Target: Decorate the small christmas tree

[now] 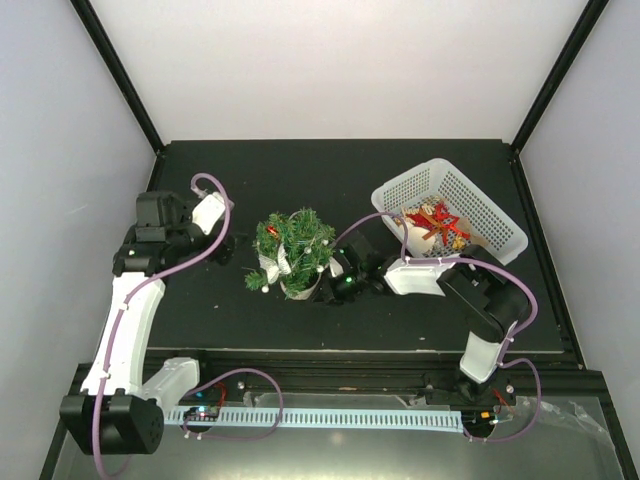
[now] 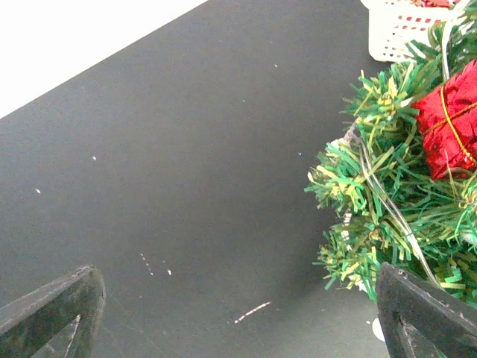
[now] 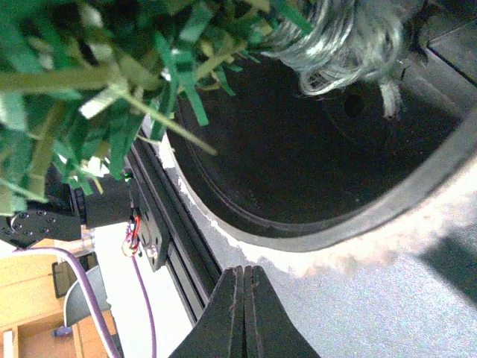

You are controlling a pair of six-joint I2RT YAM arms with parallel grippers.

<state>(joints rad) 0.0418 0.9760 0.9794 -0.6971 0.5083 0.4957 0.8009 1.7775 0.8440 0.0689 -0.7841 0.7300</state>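
The black table [image 1: 330, 175] is seen from above, with both arms reaching inward from its near edge. The white perforated basket [image 1: 487, 210] stands at the right rear of the table and holds red and gold ornaments [image 1: 436, 222]. The small christmas tree [image 1: 294, 250] stands upright in its pale pot [image 1: 300, 289] near the middle of the table, between the two arms and well apart from the basket. The left gripper [image 2: 238, 321] is held at the tree's left side with its jaws spread wide. Its two dark fingers [image 2: 52, 313] appear at opposite lower corners of the left wrist view, only bare table lies between them, and nothing is held. The right-hand finger in that view stands just beside the lowest branches, but contact cannot be confirmed. The right gripper [image 3: 243, 274] is positioned low at the tree's right side, close to the pot. Its fingers [image 3: 227, 317] are pressed fully together with no object visible between them. Green foliage and a strand of silver tinsel [image 3: 339, 37] fill the upper part of the right wrist view. A red foil gift ornament [image 2: 449, 119] tied with gold thread is lodged among the branches on the tree's left side.
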